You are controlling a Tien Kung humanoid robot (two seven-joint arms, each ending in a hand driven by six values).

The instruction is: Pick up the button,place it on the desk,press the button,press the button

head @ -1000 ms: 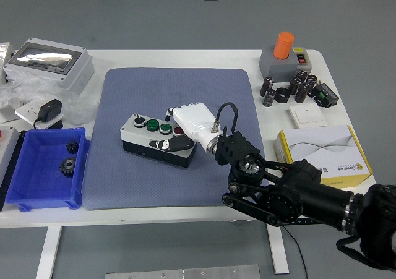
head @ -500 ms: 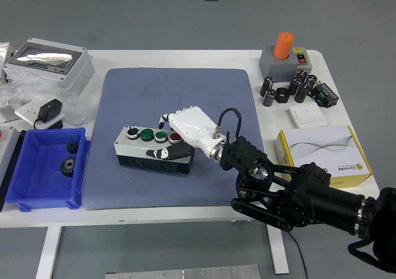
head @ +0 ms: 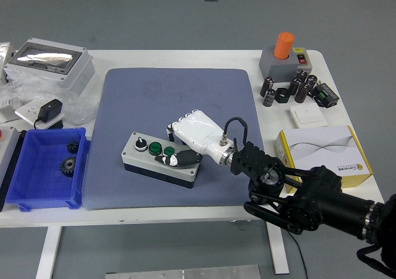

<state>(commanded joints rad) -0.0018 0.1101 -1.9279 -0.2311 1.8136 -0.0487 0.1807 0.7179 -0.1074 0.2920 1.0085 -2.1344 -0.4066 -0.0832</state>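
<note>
Gripping the boxy grey button box (head: 148, 158) with curled fingers, the glossy white right hand (head: 195, 138) covers its right end on the textured blue mat (head: 173, 87).

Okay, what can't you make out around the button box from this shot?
Head view only:
- Right end of the button box, including any fourth button: covered by the right hand.
- Whether the box rests on the blue mat or is lifted: no side view.
- Fingertip contact: hidden behind the hand and box.
- Left hand: out of frame.
</note>
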